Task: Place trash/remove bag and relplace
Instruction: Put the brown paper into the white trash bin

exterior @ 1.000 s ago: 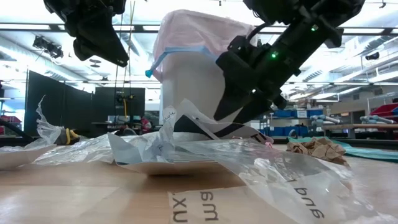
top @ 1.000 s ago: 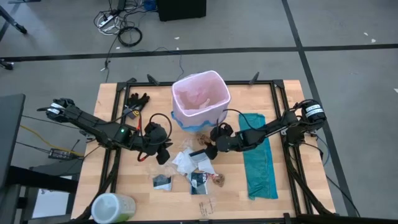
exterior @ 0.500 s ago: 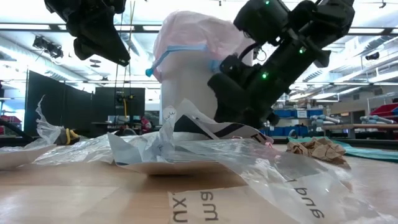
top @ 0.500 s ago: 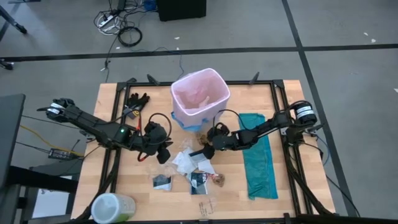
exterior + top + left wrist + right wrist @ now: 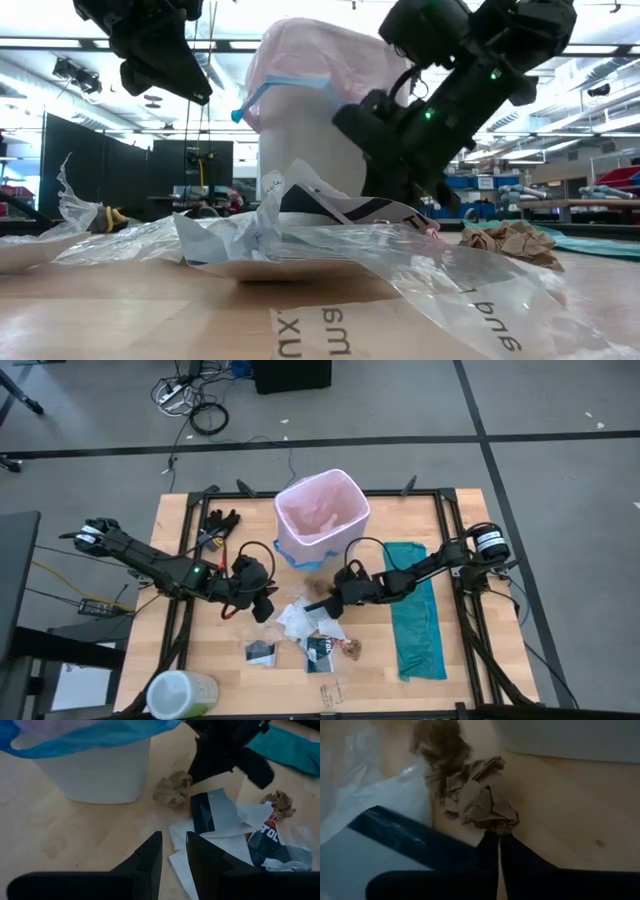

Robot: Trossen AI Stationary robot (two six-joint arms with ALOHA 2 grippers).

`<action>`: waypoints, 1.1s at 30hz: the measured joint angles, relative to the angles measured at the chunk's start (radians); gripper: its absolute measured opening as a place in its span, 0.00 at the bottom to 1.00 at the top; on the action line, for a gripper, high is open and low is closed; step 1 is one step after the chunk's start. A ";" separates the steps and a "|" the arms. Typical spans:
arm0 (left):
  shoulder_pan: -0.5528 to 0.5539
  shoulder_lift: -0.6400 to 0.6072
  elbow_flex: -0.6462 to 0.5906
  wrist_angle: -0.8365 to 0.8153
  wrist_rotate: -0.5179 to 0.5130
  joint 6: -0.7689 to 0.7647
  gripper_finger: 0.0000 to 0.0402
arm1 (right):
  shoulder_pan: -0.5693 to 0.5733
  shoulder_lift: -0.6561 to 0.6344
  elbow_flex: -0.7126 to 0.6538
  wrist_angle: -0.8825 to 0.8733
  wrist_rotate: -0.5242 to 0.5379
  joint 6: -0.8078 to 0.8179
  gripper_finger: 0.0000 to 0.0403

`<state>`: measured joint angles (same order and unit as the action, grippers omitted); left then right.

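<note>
Looking near to far for you: clear plastic film (image 5: 470, 285) and a black-and-white packet (image 5: 322, 649) lie nearest on the wooden worktop (image 5: 220, 660), with white crumpled papers (image 5: 298, 618) just behind. Your right hand (image 5: 499, 836) is down at the pile's far edge, fingers closed together, tips touching the crumpled brown paper wad (image 5: 479, 797); can't tell if it's actually pinched. Your left hand (image 5: 172, 851) hovers above the worktop beside the scraps, fingers a narrow gap apart, holding nothing. Behind both stands the white bin (image 5: 102, 772), lined with the translucent pink bag with a blue rim band (image 5: 320, 510). A teal plastic bag (image 5: 415, 610) lies flat off to the right.
</note>
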<state>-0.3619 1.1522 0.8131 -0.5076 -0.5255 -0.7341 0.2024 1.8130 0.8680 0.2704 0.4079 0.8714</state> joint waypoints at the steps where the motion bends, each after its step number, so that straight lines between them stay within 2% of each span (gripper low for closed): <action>1: 0.000 0.000 0.000 0.000 0.000 -0.001 0.24 | 0.009 -0.009 0.000 0.001 -0.004 0.001 0.01; 7: 0.000 0.000 0.000 0.001 0.000 -0.002 0.24 | 0.082 -0.130 0.000 -0.001 -0.020 0.018 0.00; 13: 0.000 0.000 0.000 0.001 0.000 0.002 0.24 | 0.121 -0.342 0.004 -0.018 -0.008 0.010 0.00; 17: 0.000 0.000 0.000 -0.001 0.000 0.002 0.24 | 0.116 -0.482 0.074 -0.089 0.062 -0.099 0.00; 21: 0.000 0.000 0.000 0.002 -0.013 0.003 0.24 | 0.055 -0.559 0.190 -0.221 0.167 -0.285 0.00; 24: 0.000 0.000 0.000 0.006 -0.030 0.004 0.24 | -0.025 -0.570 0.284 -0.319 0.181 -0.416 0.00; 29: 0.000 0.000 0.000 0.020 -0.040 0.005 0.24 | -0.174 -0.545 0.369 -0.431 0.142 -0.519 0.00; 33: 0.000 0.000 0.000 0.030 -0.042 0.001 0.24 | -0.267 -0.538 0.375 -0.504 0.052 -0.561 0.00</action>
<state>-0.3619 1.1522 0.8131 -0.4781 -0.5678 -0.7335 -0.0647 1.2751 1.2430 -0.2333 0.4596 0.3103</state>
